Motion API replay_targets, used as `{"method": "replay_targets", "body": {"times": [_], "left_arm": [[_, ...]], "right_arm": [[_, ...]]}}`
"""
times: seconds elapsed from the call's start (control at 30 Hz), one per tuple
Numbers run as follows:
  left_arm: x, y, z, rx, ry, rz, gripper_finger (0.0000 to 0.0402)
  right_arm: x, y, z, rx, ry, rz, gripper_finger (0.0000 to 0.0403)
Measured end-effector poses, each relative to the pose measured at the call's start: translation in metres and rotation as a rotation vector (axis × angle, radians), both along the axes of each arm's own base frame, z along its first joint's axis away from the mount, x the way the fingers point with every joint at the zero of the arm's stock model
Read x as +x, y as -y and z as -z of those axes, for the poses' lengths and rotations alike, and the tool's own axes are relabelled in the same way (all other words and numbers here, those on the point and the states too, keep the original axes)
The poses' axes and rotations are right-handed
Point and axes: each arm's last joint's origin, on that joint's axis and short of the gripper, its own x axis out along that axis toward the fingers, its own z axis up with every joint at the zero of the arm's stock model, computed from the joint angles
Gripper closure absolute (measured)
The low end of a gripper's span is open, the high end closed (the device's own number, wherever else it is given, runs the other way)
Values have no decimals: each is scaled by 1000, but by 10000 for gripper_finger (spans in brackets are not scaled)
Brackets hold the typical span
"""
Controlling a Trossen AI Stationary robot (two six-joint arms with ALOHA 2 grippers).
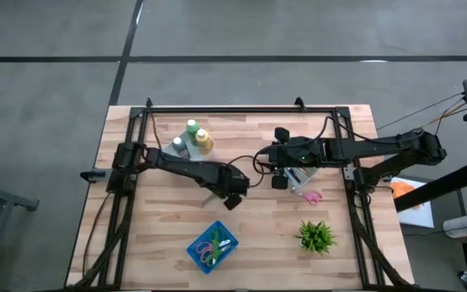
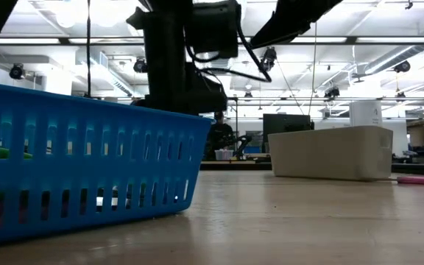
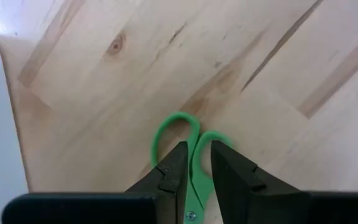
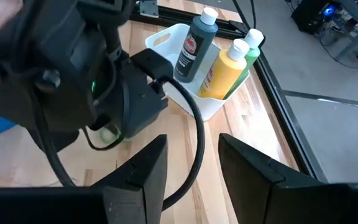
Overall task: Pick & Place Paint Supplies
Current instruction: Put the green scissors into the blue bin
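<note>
Left gripper (image 3: 195, 180) partly open around green-handled scissors (image 3: 188, 140) above the pale wooden tabletop (image 3: 135, 74).

Near the middle of the high view, dark left-arm fingers parted over the scissors just below the two oval green loops, blades hidden. To its right, right gripper (image 4: 191, 171) hanging with fingers spread, nothing between them. In the upper left of the table: white rectangular bin (image 4: 166, 40) holding three upright squeeze bottles with white caps, dark grey (image 4: 194, 43), yellow-orange (image 4: 222, 68) and green (image 4: 252, 46), the dark grey one slightly apart. Lower centre: blue slotted plastic basket (image 1: 199, 247) with coloured items inside. Lower right: small green potted plant (image 1: 315, 236).
</note>
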Motion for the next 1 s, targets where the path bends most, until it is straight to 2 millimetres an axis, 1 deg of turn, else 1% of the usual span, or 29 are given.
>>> {"method": "replay_targets", "body": {"times": [0.13, 0.2, 0.33, 0.43, 0.83, 1.0], "left_arm": [[-1, 0, -8, -7, 30, -15, 332], [0, 1, -11, -50, 51, -51, 332], [1, 5, -10, -165, 64, -130, 332], [2, 6, -10, -197, 74, -175, 332], [5, 5, -10, -180, 110, -187, 332], [6, 4, -1, -175, 89, -184, 332]], "right_arm": [[0, 0, 0, 0, 0, 0, 260], [0, 0, 0, 0, 0, 0, 260], [0, 0, 0, 0, 0, 0, 260], [0, 0, 0, 0, 0, 0, 260], [0, 0, 0, 0, 0, 0, 260], [0, 0, 0, 0, 0, 0, 260]]}}
